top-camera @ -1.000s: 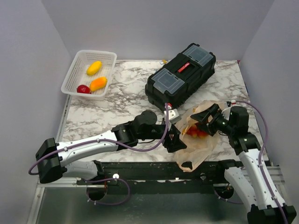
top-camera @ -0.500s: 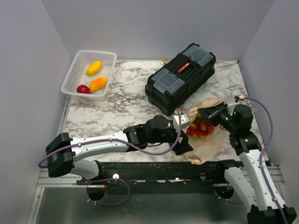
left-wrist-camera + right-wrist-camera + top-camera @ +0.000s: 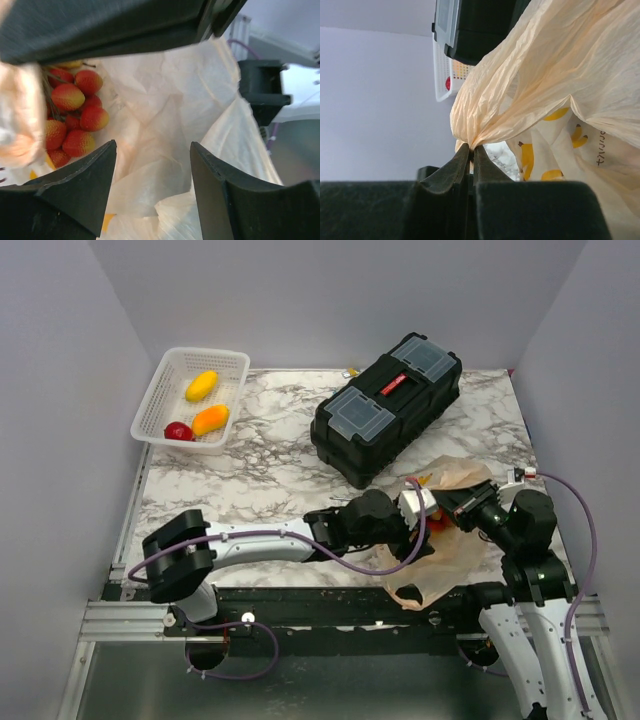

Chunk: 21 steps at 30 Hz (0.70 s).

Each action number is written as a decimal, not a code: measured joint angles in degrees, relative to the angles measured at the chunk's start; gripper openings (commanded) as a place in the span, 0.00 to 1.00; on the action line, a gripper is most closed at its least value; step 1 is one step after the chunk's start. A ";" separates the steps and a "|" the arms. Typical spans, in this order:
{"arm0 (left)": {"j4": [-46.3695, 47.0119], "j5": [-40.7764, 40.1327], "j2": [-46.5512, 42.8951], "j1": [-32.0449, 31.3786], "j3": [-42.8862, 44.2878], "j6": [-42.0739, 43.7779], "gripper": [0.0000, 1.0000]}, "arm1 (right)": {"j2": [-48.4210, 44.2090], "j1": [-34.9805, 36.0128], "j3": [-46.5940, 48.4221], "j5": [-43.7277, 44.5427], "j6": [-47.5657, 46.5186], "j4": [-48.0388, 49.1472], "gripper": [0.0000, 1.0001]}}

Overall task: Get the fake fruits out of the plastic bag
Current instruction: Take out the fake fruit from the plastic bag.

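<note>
The plastic bag lies crumpled at the table's near right edge, pale orange with yellow banana prints. My right gripper is shut on a gathered fold of the bag's rim and holds it up. My left gripper is inside the bag's mouth, its jaws apart over loose film and gripping nothing. A red berry cluster lies in the bag, up and to the left of the left finger. In the top view the left gripper sits at the bag's opening, close to the right gripper.
A black toolbox stands just behind the bag. The white mesh basket at the far left holds a yellow fruit, an orange one and a red one. The table's front edge runs right below the bag.
My right gripper has shut on the bag's rim and drawn it up and to the right. The left arm has reached further right into the bag's mouth, its jaws narrowing somewhat.
</note>
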 measured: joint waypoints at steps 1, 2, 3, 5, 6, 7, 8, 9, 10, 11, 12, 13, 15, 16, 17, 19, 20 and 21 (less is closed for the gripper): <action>-0.02 -0.98 1.73 -0.42 0.17 0.61 0.59 | 0.02 0.00 0.00 0.00 0.17 0.00 0.07; -0.02 -1.51 2.64 -0.57 0.28 0.83 0.57 | 0.17 0.00 0.02 0.00 0.22 -0.04 0.07; -0.87 -3.04 4.37 -0.79 0.98 1.01 0.56 | 0.48 0.00 0.09 0.00 0.22 -0.07 0.06; -2.23 -5.92 7.19 -1.05 3.04 1.09 0.55 | 1.55 0.00 0.46 0.02 0.11 -0.13 0.06; -3.26 -7.93 8.76 -1.11 4.59 1.11 0.55 | 2.19 0.00 0.74 0.02 0.09 -0.15 0.05; -4.13 -10.05 10.40 -1.14 6.32 1.07 0.55 | 2.75 0.00 1.09 0.07 0.07 -0.22 0.05; -4.44 -11.26 11.21 -1.14 7.19 1.11 0.55 | 3.21 -0.02 1.46 0.11 0.04 -0.35 0.05; -4.72 -13.42 12.48 -1.14 8.61 1.22 0.55 | 3.48 0.00 1.70 0.26 -0.13 -0.50 0.05; -4.76 -14.93 13.27 -1.14 9.62 1.27 0.56 | 3.56 -0.07 1.90 0.39 -0.22 -0.74 0.04; -4.79 -16.61 14.03 -1.09 10.51 1.42 0.56 | 3.56 -0.07 2.10 0.52 -0.24 -1.05 0.04; -4.79 -18.18 14.71 -1.03 11.32 1.57 0.57 | 3.48 -0.07 2.29 0.61 -0.24 -1.20 0.03; -4.81 -19.67 15.37 -0.98 11.96 1.70 0.57 | 3.34 -0.07 2.45 0.68 -0.24 -1.40 0.03; -4.70 -22.47 17.05 -0.94 13.40 1.97 0.57 | 3.08 -0.09 2.51 1.53 -0.37 -1.90 0.03; -4.50 -23.63 17.75 -0.94 13.77 2.08 0.57 | 3.02 -0.26 2.51 2.29 -0.39 -2.34 0.03; -4.26 -24.63 18.29 -0.92 13.84 2.01 0.57 | 2.99 -0.46 2.51 3.06 -0.46 -2.97 0.03; -3.82 -26.32 19.28 -0.87 13.81 1.95 0.58 | 2.80 -0.48 2.51 4.48 -0.46 -4.26 0.03; -3.41 -27.26 19.89 -0.87 13.79 1.92 0.58 | 2.56 -0.48 2.51 5.18 -0.37 -4.87 0.03; -2.97 -27.91 20.37 -0.76 13.75 1.97 0.58 | 2.27 -0.46 2.51 5.62 -0.31 -5.60 0.03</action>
